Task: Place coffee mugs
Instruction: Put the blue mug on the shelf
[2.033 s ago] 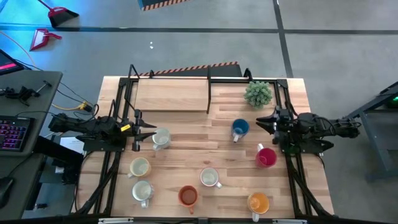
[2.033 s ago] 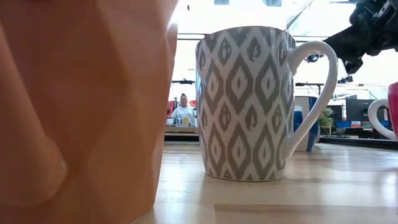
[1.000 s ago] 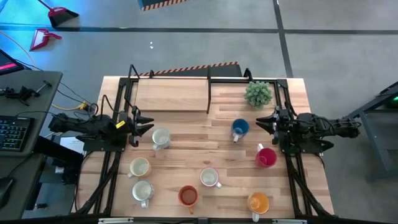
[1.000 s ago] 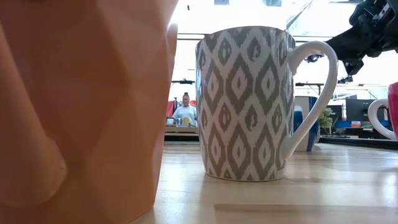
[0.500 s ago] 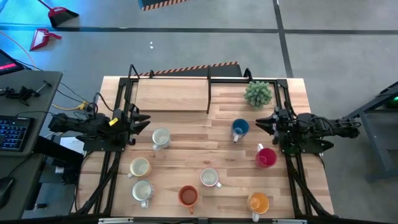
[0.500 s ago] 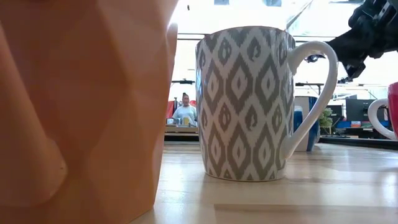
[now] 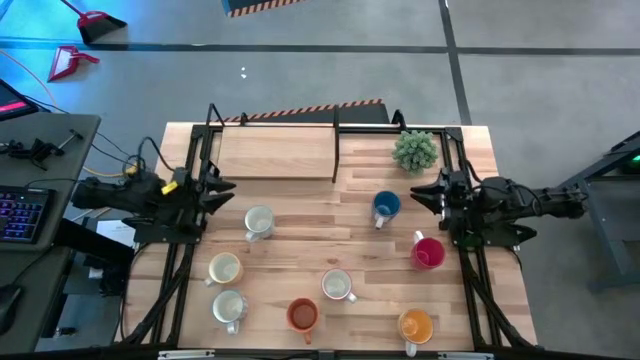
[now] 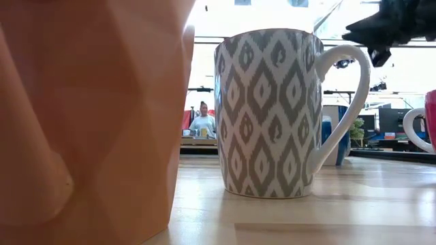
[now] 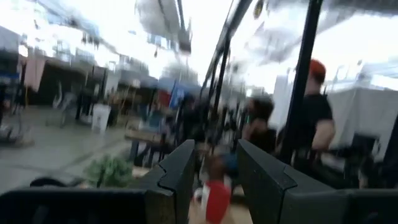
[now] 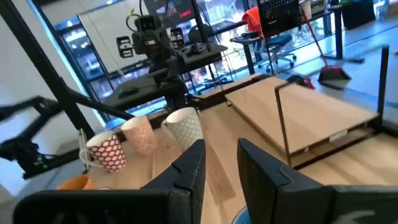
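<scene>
Several coffee mugs stand upright on their bases on the wooden table (image 7: 300, 250): white ones (image 7: 258, 221) (image 7: 229, 306), a cream one (image 7: 224, 268), a grey-patterned one (image 7: 338, 286) (image 8: 269, 112), a red-orange one (image 7: 302, 315), a blue one (image 7: 386, 206), a red one (image 7: 428, 252) and a yellow-orange one (image 7: 415, 325). My left gripper (image 7: 224, 187) (image 9: 214, 180) hangs open above the table's left side, up-left of the nearest white mug. My right gripper (image 7: 420, 195) (image 10: 221, 168) hangs open just right of the blue mug. Neither has anything between its fingers.
A green potted plant (image 7: 415, 150) stands at the far right. A raised wooden board (image 7: 275, 152) with a black frame lies along the far edge. Black rails run down both sides of the table. Bare wood shows in the middle between the mugs.
My left gripper has risen and drawn a little toward the far-left, away from the white mug. My right gripper has risen slightly in the low view. The mugs have stayed where they were.
</scene>
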`<state>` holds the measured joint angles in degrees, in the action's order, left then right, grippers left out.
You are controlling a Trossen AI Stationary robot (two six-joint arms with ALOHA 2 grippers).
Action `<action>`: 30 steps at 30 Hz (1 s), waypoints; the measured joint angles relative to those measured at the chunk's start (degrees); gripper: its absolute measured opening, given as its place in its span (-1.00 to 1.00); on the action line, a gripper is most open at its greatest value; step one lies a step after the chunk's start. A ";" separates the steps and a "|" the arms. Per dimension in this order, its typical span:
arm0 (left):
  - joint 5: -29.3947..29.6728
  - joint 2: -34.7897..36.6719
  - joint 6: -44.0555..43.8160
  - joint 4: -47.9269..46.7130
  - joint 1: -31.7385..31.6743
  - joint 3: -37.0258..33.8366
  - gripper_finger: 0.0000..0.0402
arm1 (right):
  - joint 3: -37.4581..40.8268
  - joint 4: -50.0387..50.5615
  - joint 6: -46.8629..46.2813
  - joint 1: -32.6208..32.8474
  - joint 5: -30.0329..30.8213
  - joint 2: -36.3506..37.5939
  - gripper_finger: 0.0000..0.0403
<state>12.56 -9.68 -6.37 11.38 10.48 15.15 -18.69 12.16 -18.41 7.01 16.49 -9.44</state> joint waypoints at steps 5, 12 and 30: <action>-0.55 -9.77 1.79 -2.06 -0.02 6.23 -0.45 | -8.90 7.14 3.90 -0.01 0.58 -7.18 -0.61; -0.90 -18.46 -3.64 -2.64 -0.04 7.88 -0.45 | -18.61 22.57 1.87 -0.02 0.94 -19.04 -0.61; 3.65 -27.75 -6.27 7.00 -0.07 7.90 -0.30 | -23.72 26.34 -2.39 -0.02 -0.03 -40.49 -0.24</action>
<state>16.21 -37.43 -12.64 18.38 10.41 23.05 -42.41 38.50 -20.79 6.98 16.47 -49.93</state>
